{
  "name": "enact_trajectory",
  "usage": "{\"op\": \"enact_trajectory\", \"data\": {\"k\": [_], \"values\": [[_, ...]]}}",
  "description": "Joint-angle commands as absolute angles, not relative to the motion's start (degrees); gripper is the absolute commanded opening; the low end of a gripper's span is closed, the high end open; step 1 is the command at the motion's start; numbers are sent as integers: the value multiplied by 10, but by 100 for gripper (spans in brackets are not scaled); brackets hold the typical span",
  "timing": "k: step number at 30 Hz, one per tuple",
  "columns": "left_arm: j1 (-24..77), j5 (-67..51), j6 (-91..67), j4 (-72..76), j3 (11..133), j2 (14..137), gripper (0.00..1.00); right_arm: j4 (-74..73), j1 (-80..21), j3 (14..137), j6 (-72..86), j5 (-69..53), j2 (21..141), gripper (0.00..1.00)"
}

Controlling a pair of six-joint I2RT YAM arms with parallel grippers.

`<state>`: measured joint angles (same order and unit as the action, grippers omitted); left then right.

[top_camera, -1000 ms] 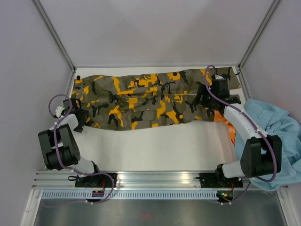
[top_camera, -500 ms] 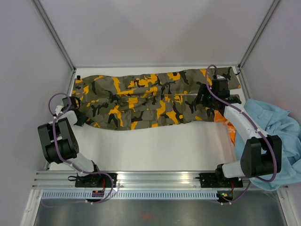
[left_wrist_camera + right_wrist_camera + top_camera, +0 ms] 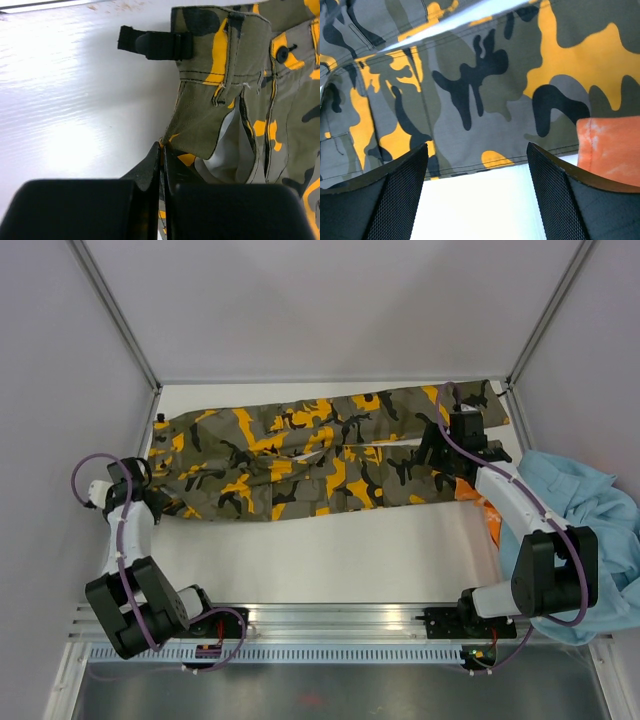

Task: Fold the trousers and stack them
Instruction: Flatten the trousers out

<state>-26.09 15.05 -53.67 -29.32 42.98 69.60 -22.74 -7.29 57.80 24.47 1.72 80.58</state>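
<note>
Lying lengthwise left-to-right, trousers (image 3: 320,455) point waist-left; left pincer (image 3: 161,147) pinches their waist, right pincer (image 3: 476,148) gapes wide.

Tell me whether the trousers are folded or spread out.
Spread out: the trousers lie full length across the table, legs side by side, no fold across them.

left end effector (image 3: 162,150): now clamped | trousers (image 3: 300,455): waist dragged left

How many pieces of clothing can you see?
3: the trousers laid flat across the back, a light-blue garment heaped at far right, an orange garment showing beside the trouser legs. Others may be hidden.
</note>
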Motion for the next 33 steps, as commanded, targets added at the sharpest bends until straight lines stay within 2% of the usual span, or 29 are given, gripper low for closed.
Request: {"op": "enact_trajectory", "data": {"k": [1,6,7,8,9,11,12,18,24,28,33], "values": [[-293,184,-509,-329,424,688,2,-211,-75,548,265,-13,799,86],[-308,149,-470,-320,431,708,6,-208,-75,535,262,-15,796,86],[-308,129,-456,-313,432,705,20,-211,-75,543,258,-11,801,87],[-308,107,-445,-293,430,691,29,-211,-74,551,252,-5,805,88],[-308,68,-424,-282,429,677,45,-214,-74,561,251,-4,811,88],[-308,48,-409,-272,445,630,64,-223,-75,605,245,-4,839,90],[-308,45,-390,-273,457,619,68,-230,-74,621,246,-4,851,90],[-295,-30,-280,-251,600,664,72,-216,-67,773,242,-4,958,92],[-263,-51,-320,-184,664,791,70,-193,-49,906,262,10,1098,91],[-250,-38,-370,-164,695,909,63,-161,-42,917,287,4,1143,89],[-243,-26,-435,-127,715,998,57,-115,-40,908,313,4,1178,89]]}}
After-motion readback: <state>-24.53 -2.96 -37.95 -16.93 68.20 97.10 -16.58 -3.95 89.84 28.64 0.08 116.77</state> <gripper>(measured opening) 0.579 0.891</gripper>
